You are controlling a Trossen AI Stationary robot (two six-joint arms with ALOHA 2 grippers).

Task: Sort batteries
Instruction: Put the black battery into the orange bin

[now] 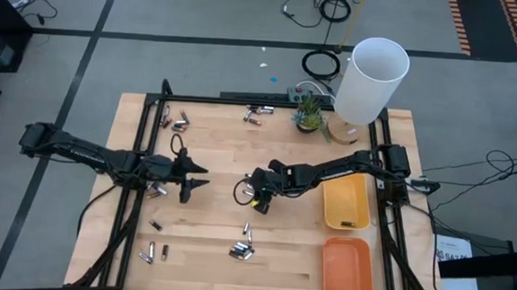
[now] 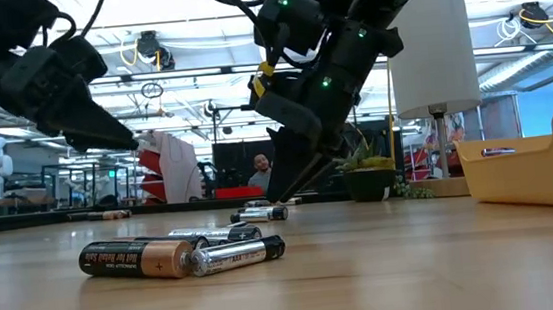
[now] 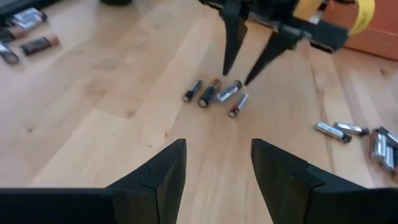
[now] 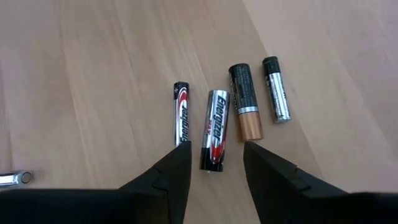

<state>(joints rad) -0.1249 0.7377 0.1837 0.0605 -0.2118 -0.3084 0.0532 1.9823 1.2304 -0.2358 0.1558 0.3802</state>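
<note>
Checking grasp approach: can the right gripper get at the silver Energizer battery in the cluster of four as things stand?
Probably yes. The right gripper is open and straddles the Energizer battery, nothing covering it, though the slim battery and copper-ended battery lie close alongside.

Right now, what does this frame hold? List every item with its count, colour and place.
Small cylindrical batteries: four in a row under the right gripper, silver or dark, one copper-ended; more scattered across the table.
Yellow plastic tray: one, right side.
Orange plastic tray: one, nearer edge, below the yellow one.
White cylindrical lamp: one, far right corner.
Small green plant: one, beside the lamp.
Left gripper: open, left of centre.
Right gripper: open, over the batteries.
</note>
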